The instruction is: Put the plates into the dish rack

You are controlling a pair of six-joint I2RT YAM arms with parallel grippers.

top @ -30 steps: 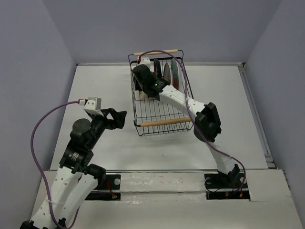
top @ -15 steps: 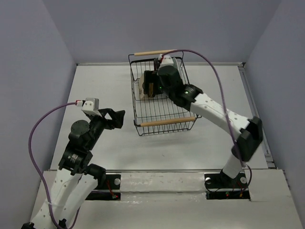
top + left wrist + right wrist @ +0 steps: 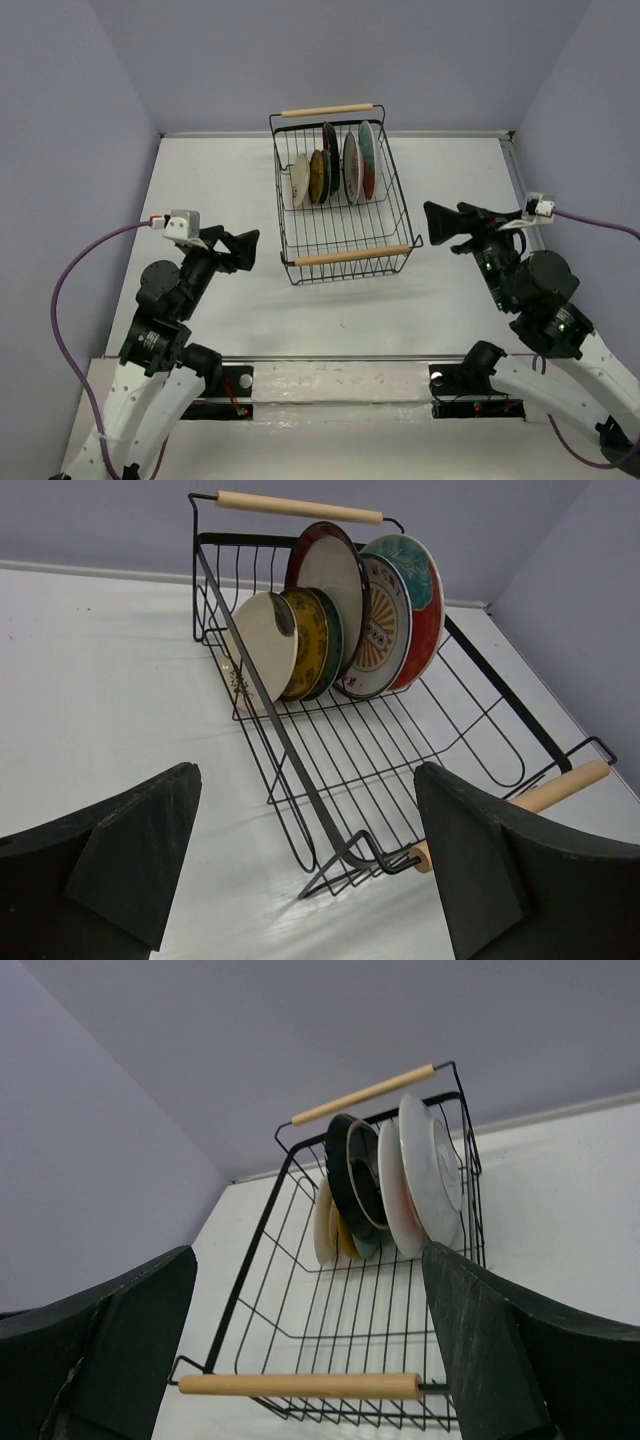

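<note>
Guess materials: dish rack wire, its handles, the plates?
Dish rack: thin black wire, probably coated or painted steel, with a slight sheen along the rails. Handles: pale tan matte rods that look like bare wood. Plates: likely glazed ceramic, going by the smooth faces and painted patterns; melamine can't be ruled out.

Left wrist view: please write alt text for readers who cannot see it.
A rectangular black wire dish rack with light wooden rod handles stands on a white table, six round plates on edge at its far end. Black fingers of the open left gripper fill the bottom corners.
</note>
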